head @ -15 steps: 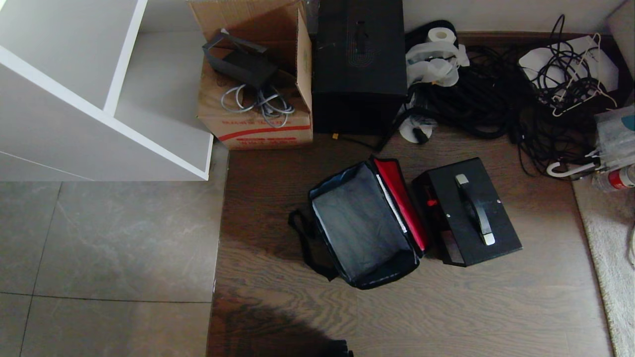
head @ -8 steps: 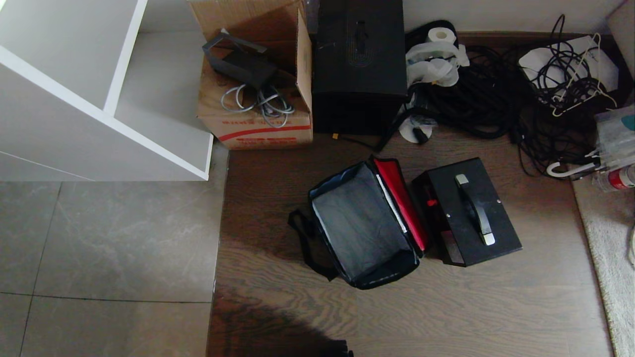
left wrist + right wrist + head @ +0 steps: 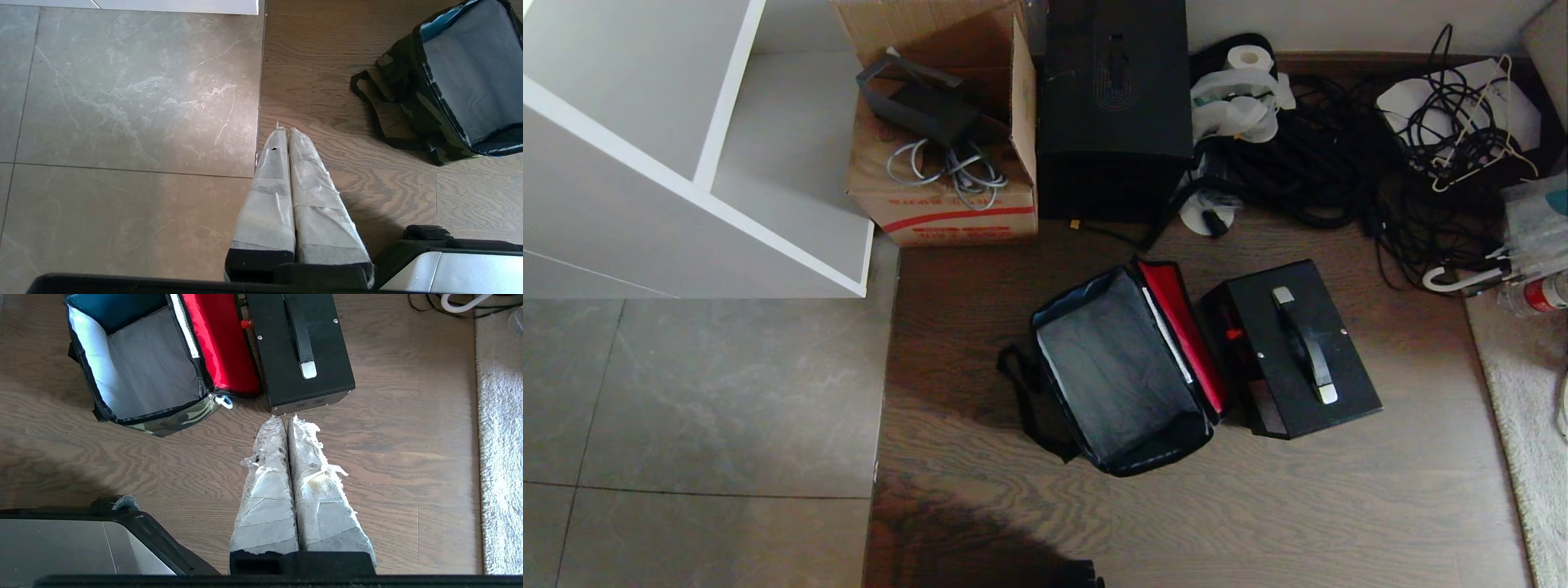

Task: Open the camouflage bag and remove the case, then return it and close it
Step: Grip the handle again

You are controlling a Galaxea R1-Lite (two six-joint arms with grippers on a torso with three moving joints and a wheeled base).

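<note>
One bag [image 3: 1123, 367] and one case [image 3: 1294, 347] sit on the wood floor [image 3: 1258, 514], side by side and touching or nearly so. The bag stands open, its grey inside empty, its red-lined lid [image 3: 1183, 335] folded up against the case's side. The case lies to the bag's right in the head view, handle [image 3: 1304, 343] up, outside the bag.

Behind them, along the wall, stand one carton [image 3: 947, 147] holding grey cable, one tall black box [image 3: 1115, 106], and a heap of black cables [image 3: 1339, 171]. A white shelf [image 3: 686, 155] fills the far left corner above the grey tiles [image 3: 703, 425], and a pale rug [image 3: 1523, 425] borders the wood on the right.

Two grippers show, each only in its own wrist view. The left gripper [image 3: 284, 131] hangs over the seam between tile and wood, tape-wrapped fingers [image 3: 269, 192] pressed together on nothing, the bag well apart from it. The right gripper [image 3: 285, 418] is likewise clenched and empty, its tips just short of the case's near end, with the bag's near corner off to one side.
</note>
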